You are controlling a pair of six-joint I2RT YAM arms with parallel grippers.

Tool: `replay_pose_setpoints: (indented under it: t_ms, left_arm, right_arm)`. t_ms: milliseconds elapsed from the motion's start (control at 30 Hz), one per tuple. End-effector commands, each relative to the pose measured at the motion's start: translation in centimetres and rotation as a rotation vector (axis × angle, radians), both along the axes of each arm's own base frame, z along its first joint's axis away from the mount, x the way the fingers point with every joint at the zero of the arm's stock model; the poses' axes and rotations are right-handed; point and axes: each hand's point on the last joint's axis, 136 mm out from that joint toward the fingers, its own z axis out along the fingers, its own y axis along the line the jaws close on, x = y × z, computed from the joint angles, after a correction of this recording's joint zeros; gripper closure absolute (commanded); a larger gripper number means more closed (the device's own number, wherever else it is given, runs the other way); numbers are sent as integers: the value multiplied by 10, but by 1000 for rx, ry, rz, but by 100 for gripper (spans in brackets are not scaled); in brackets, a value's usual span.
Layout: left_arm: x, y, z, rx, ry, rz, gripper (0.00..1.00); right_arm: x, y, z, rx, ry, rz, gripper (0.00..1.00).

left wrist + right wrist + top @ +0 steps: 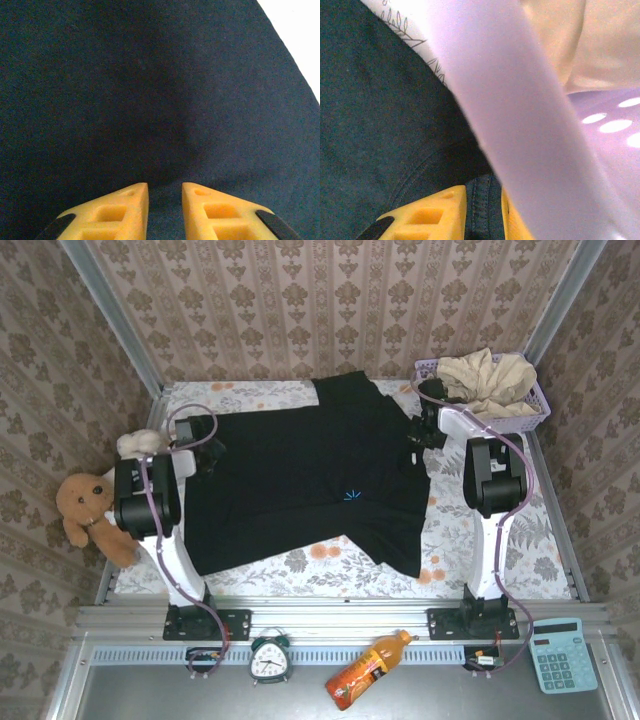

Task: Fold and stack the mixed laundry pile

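Early; black short-sleeved T-shirt (300,480) spread across tabletop (480,540), unfolded; beige-cream crumpled garment (490,380) in lavender mesh basket (535,412), far right corner; right fingers (430,215) part open over shirt hem; left fingers (120,210) narrow over shirt, grip unclear.

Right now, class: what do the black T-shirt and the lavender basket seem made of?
The black T-shirt looks like soft matte knit cloth, perhaps cotton: it lies limp, with a stitched hem. The lavender basket looks like smooth, slightly glossy moulded plastic: rigid rim, holed wall.
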Motion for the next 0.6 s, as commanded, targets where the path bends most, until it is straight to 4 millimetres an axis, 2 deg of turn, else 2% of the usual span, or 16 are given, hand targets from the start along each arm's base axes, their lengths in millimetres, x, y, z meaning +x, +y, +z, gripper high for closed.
replay_pose_setpoints:
  t_ms: [0,100,200,267,433,567]
  left_arm:
    - [-3,-13,24,-7,-12,-64,66]
    - [7,-50,56,-26,-66,-205,59]
    - [5,-84,68,16,-67,-313,59]
    - [1,-97,59,25,-53,-345,60]
    - [-4,-100,10,-47,41,-317,63]
    - [-2,-102,-16,-65,83,-305,63]
  right_arm:
    - [1,8,21,-6,-18,7,73]
    - [3,39,44,-19,-70,111,73]
    - [-2,75,38,32,-57,182,73]
    - [-2,85,24,61,-45,177,73]
    - [4,93,-6,114,12,126,71]
    - [14,91,-20,124,22,84,70]
